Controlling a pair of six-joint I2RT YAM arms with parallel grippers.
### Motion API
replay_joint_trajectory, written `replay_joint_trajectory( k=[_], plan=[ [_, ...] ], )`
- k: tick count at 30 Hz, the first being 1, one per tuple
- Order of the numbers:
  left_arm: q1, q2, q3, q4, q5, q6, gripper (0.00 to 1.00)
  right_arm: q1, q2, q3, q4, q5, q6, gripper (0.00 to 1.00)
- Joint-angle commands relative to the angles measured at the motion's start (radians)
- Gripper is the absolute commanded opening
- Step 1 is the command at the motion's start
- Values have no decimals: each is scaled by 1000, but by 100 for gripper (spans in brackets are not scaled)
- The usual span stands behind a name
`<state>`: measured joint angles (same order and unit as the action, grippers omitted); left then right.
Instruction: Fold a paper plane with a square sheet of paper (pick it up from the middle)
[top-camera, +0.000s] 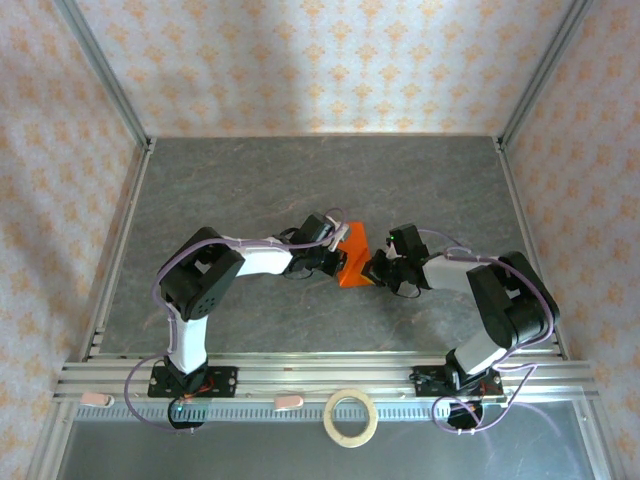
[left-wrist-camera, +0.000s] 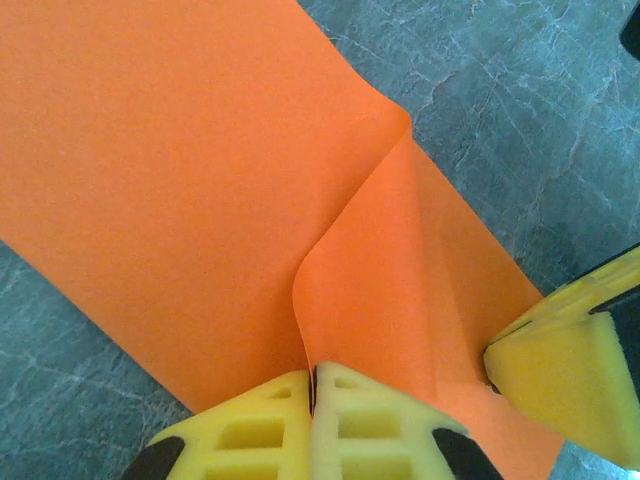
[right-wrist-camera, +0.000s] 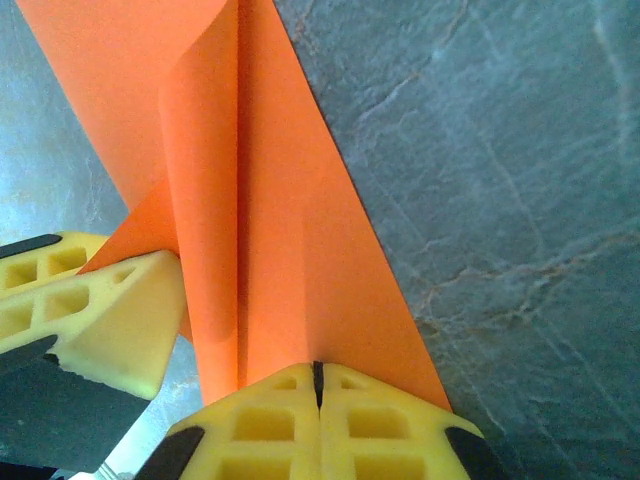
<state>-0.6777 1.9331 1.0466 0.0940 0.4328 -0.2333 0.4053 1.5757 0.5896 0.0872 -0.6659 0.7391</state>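
Now, a plane pinched from both sides

Orange plane (top-camera: 352, 264), half-formed, rests on the table (top-camera: 250, 180) at its middle, one flap curling up along a soft crease. Left gripper (left-wrist-camera: 312, 385) and right gripper (right-wrist-camera: 318, 378), facing, each stand closed on a paper edge. Judged light, thin and limp, smooth against foam, easily creased or torn. It is best gripped at folded edges, where layers double and stiffen it.
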Motion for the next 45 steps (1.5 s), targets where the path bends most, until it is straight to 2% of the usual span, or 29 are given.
replay_joint_trajectory(
  k=[1,25,45],
  plan=[
    [12,5,20,-3,-4,23,0,2,38,-10,-92,73,-18,0],
    [17,6,19,31,47,21,0,3,41,-11,-92,72,-18,0],
    [23,34,5,37,13,26,0,1,43,-10,-96,71,-15,0]
  ],
)
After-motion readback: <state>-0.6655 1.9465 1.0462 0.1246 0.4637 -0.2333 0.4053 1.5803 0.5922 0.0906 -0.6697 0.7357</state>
